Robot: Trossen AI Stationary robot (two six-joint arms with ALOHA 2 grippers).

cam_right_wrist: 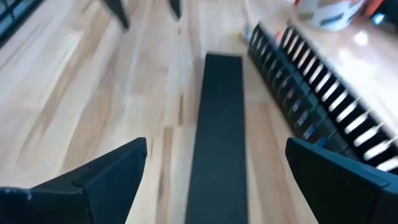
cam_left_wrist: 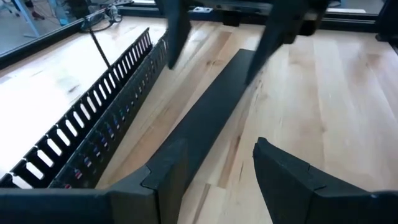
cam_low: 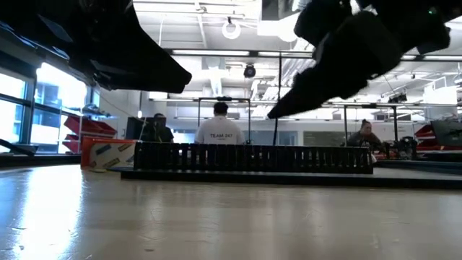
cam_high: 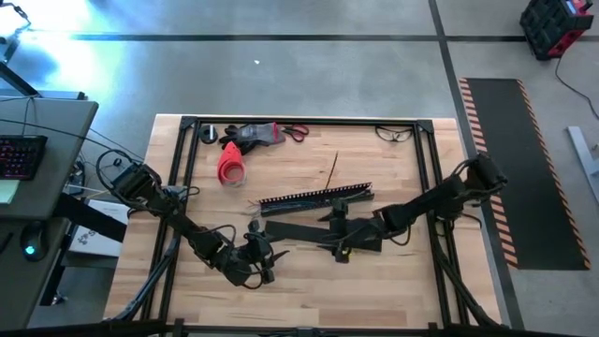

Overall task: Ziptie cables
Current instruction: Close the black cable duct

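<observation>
The cables [cam_high: 333, 171] lie inside the comb-toothed channel. Their long axis runs left to right along the channel [cam_high: 316, 198] in the high view. The left ends poke out of the channel. Nothing grips the cables.

The channel lies lengthwise left to right, with a flat black bar [cam_high: 298, 227] just beside it on the near side, roughly parallel.

The right pincer [cam_right_wrist: 214, 174] hovers over about the middle of the bar, fingers spread wide apart, empty, with the bar showing between them. The left pincer [cam_left_wrist: 217, 168] sits at the bar's left end, fingers parted, gripping nothing.

At the far edge lie an orange-red cup [cam_high: 230, 165], a grey and red tool [cam_high: 257, 135], scissors [cam_high: 296, 132] and glasses [cam_high: 395, 133].

In the low view, people [cam_low: 219, 130] sit beyond the counter.
</observation>
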